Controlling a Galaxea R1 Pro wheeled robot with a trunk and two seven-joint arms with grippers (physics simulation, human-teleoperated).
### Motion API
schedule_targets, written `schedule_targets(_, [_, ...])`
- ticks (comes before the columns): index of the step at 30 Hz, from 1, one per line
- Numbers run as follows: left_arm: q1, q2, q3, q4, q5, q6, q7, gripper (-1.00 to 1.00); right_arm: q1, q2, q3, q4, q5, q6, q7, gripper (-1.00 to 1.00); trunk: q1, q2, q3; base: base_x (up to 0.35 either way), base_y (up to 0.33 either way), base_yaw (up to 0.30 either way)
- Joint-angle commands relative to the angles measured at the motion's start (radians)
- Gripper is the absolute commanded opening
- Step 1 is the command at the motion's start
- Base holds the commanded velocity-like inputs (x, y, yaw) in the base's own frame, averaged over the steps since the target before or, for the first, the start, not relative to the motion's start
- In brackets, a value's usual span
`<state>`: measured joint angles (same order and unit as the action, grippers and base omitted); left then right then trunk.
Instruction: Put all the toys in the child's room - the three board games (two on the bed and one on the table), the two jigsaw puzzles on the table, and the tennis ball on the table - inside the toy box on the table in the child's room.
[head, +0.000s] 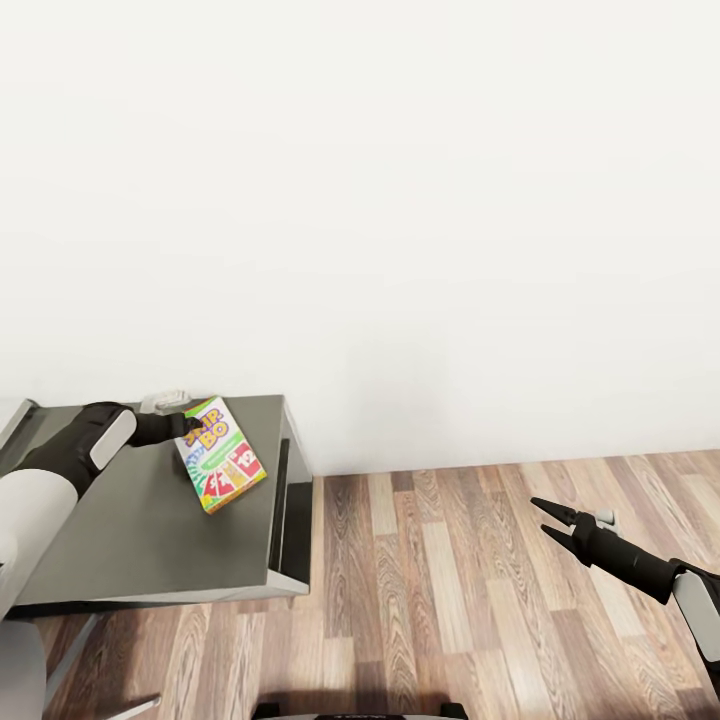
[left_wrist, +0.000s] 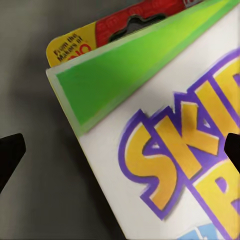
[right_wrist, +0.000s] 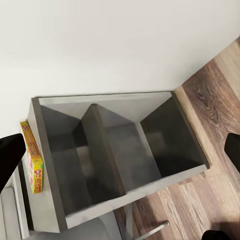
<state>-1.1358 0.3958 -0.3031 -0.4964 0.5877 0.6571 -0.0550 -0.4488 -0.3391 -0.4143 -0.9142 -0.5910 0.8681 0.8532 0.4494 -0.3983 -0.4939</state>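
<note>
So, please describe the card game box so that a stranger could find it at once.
Find the dark grey side unit against the white wall. The Skip-Bo box is over its top, at the left gripper. Yellow lettering, green stripe, red cards mark it.

One card game box, lettered Skip-Bo, is seen on the dark grey surface; the same single box is seen close up in the left wrist view and edge-on in the right wrist view. Two robot hands are counted: the left hand at the box and the right hand over the wood floor. Two open compartments are counted in the side of the grey unit
</note>
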Motion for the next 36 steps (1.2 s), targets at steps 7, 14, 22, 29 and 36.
schedule_targets(7, [-0.001, 0.005, -0.004, 0.004, -0.003, 0.001, -0.009, 1.0, -0.001, -0.001, -0.002, 0.0, 0.0, 0.005, 0.003, 1.0, 0.001, -0.002, -0.001, 0.009, 0.0, 0.0])
schedule_targets(14, [-0.001, 0.02, 0.0, 0.007, -0.001, 0.001, -0.01, 1.0, -0.001, 0.0, -0.002, 0.0, 0.0, 0.005, 0.003, 1.0, 0.001, -0.002, -0.001, 0.001, 0.0, 0.0])
schedule_targets(22, [-0.001, 0.026, 0.0, 0.007, -0.003, -0.036, -0.162, 1.0, -0.001, 0.0, -0.001, 0.0, 0.0, 0.005, 0.003, 1.0, 0.001, -0.002, -0.001, 0.009, -0.008, 0.0])
schedule_targets(29, [-0.001, 0.025, -0.006, 0.009, -0.002, -0.057, -0.185, 1.0, -0.001, 0.0, -0.001, 0.0, 0.0, 0.005, 0.003, 1.0, 0.001, -0.002, -0.001, 0.001, -0.001, 0.0])
schedule_targets(36, [-0.001, 0.025, -0.007, 0.009, -0.003, -0.06, -0.188, 1.0, -0.001, 0.0, -0.001, 0.0, 0.0, 0.005, 0.003, 1.0, 0.001, -0.002, -0.001, 0.0, -0.001, 0.0])
